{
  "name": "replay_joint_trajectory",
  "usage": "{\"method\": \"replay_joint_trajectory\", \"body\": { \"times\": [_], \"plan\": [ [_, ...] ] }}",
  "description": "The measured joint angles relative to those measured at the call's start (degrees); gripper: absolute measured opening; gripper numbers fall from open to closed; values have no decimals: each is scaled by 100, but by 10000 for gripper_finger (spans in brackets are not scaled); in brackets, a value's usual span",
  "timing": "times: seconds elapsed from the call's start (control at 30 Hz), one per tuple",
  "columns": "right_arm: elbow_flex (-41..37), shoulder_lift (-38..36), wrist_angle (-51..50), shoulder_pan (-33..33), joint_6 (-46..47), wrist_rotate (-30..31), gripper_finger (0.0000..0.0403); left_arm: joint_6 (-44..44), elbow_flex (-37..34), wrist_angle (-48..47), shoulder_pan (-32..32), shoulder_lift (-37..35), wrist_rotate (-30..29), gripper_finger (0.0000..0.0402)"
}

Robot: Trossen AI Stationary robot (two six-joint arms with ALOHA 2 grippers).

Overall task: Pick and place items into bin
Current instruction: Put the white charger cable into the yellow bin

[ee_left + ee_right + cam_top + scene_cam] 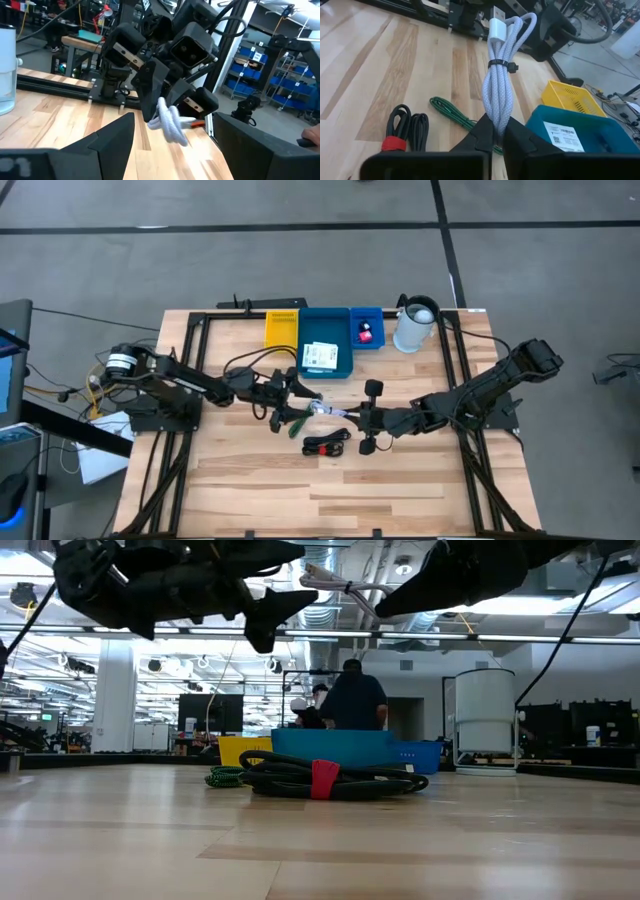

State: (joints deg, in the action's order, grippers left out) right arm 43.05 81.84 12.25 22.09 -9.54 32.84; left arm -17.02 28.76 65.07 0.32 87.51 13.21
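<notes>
My right gripper (352,417) is over the table's middle, shut on a white braided cable bundle (499,75) tied with a dark strap. My left gripper (297,398) is open and faces the bundle's free end (167,120) from the left; its fingers stand apart from it. On the wood beneath lie a green cable (295,421) and a coiled black-and-red cable (325,445), also seen in the low view (330,778). A white printed card (320,356) lies in the large blue bin (326,370). A pink piece (365,333) sits in the small blue bin (366,313). My right gripper pinches the white cable bundle between its two fingers at one end (498,117). It comes from the table's right, roughly level, so the fingers lie along the bundle. The bundle is lifted clear of the table. It sticks out past the fingertips, with its white plug (497,27) at the far end.
A yellow bin (282,330) stands left of the large blue bin, and a white jug (415,325) right of the small one. Black frame rails (190,350) run along both table sides. Bare wood lies toward the near edge. People stand in the room behind (352,695).
</notes>
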Motion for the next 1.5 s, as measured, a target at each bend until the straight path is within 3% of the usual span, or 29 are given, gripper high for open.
{"method": "replay_joint_trajectory", "body": {
  "times": [0.13,0.43,0.6,0.83,1.17,1.5],
  "plan": [
    [0,0,2,-2,0,0,32,1,157,-21,0,210,0,261],
    [-2,0,-19,-1,0,0,14,-36,308,-30,0,450,-9,243],
    [-2,0,-17,-2,2,0,36,-12,306,-48,2,450,-13,181],
    [-4,0,-22,0,5,0,11,307,306,-71,2,450,2,72],
    [-4,0,46,-2,101,-4,75,388,301,-109,4,445,-54,76],
    [-4,0,-23,0,94,4,86,390,301,-147,4,445,-173,73]
  ]
}}
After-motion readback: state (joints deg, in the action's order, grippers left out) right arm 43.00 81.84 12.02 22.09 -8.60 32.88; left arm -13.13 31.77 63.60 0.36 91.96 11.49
